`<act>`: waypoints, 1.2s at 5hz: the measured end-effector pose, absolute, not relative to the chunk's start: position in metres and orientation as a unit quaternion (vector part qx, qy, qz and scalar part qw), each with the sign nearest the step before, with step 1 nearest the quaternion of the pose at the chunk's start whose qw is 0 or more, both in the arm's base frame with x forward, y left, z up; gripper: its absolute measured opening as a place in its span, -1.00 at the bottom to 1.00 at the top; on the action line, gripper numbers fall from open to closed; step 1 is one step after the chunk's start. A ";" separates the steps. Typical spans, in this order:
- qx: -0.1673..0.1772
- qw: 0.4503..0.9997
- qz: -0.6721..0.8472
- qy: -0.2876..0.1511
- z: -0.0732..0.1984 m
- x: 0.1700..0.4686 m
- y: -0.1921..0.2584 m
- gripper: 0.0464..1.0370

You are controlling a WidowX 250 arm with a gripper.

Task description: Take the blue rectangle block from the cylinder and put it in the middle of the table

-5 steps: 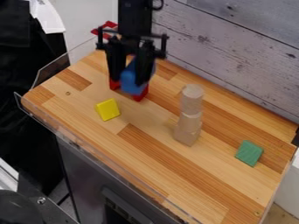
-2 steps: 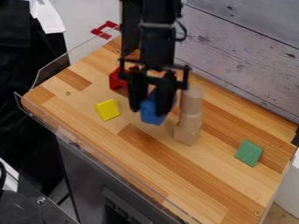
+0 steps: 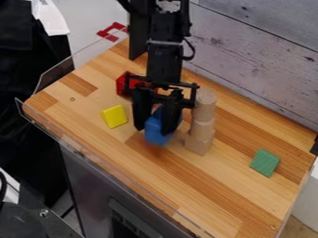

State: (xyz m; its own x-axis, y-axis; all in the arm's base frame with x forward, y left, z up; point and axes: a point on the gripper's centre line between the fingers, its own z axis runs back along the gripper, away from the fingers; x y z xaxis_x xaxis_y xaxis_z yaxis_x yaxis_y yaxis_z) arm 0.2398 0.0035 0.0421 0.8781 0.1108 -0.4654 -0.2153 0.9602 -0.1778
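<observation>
Placement is my step: my gripper (image 3: pixel 155 129) is clamped on the blue block (image 3: pixel 156 137), roughly between the counter's (image 3: pixel 162 172) long edges; next I should lower it gently, clear of the wooden stack (image 3: pixel 202 122), and release

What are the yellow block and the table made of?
The yellow block looks like painted wood, with flat, even color, though it might be plastic. The table looks like smooth wood, because light and dark grainy strips run along it.
</observation>
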 end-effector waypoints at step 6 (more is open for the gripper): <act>-0.123 0.961 0.110 0.220 0.022 0.230 0.011 0.08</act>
